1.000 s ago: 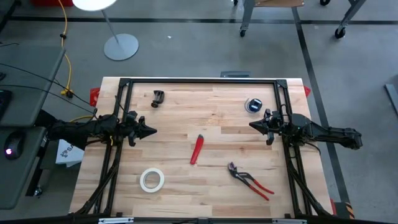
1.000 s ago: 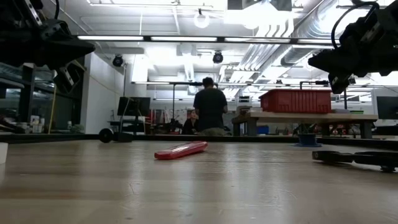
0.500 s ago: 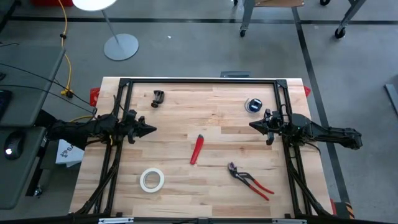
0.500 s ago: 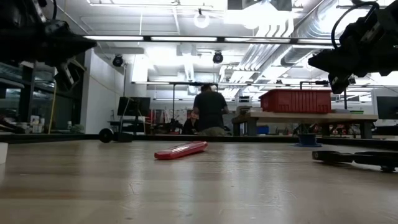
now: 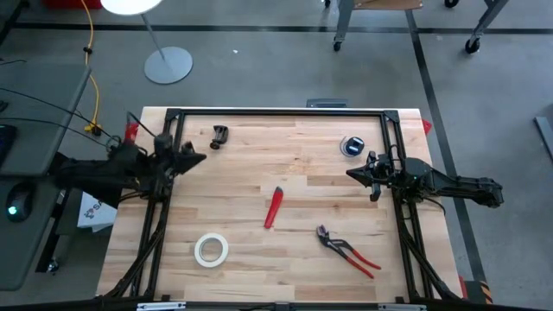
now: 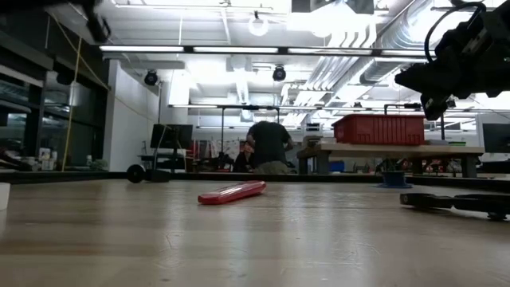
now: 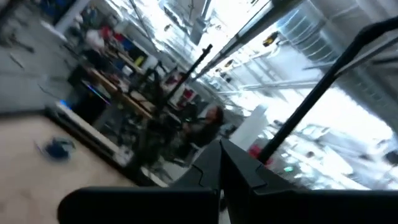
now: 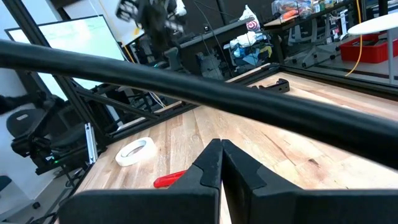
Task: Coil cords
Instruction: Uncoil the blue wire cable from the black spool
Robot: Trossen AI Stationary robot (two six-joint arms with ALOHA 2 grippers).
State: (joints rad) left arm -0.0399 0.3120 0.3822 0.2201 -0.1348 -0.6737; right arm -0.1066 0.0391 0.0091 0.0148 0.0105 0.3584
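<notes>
Above a pale wooden table (image 5: 294,164), two dark arms hang clear of the work, neither one carrying anything. At the table's left edge the left gripper (image 5: 197,158) points its fingers (image 7: 239,168) inward, pressed together into one wedge, with its wrist camera tipped toward the room instead of the tabletop. Opposite, near the right edge, the right gripper (image 5: 352,174) hovers with its own fingers (image 8: 219,163) likewise shut tight.

The cord (image 5: 352,146), a thin blue-violet wire bunched around a small dark round spool, lies at the far right of the table, just beyond the right gripper and well apart from the left one. A white tape roll (image 5: 211,250), a red-handled tool (image 5: 274,207), red-handled pliers (image 5: 347,250) and a small black clamp (image 5: 219,136) lie scattered elsewhere. A person (image 6: 268,145) stands in the room behind.

Trouble looks likeliest at the pickup. Wire this fine may slip between fingers that close a shade off line, or snag and drag the light spool across the boards. Closed fingers would have to part before any approach; descending as they are would only push the bundle aside. Loose loops could also tangle if pulled from one end without the spool held down.
</notes>
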